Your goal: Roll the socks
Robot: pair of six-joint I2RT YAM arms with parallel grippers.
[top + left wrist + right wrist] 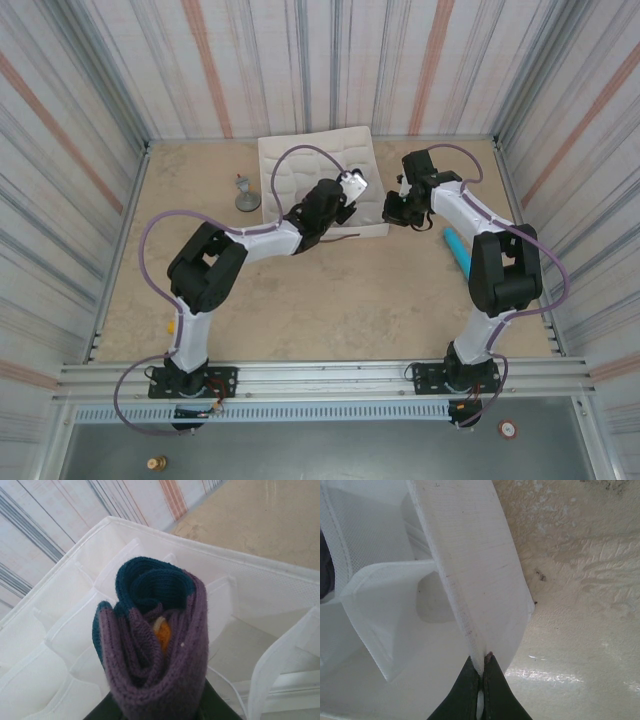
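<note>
Socks, rolled into one purple bundle with a navy fold on top and a spot of orange at the core, are clamped in the left gripper. Its dark fingers are cut off at the lower edge of the wrist view, and the bundle's lower end is hidden between them. The bundle sits over the cells of the white organizer; which cell lies beneath cannot be told. The right gripper, jaws together, pinches the organizer's outer wall at its rim. A teal cylinder, partly covered by the right arm, lies on the table right of the organizer.
</note>
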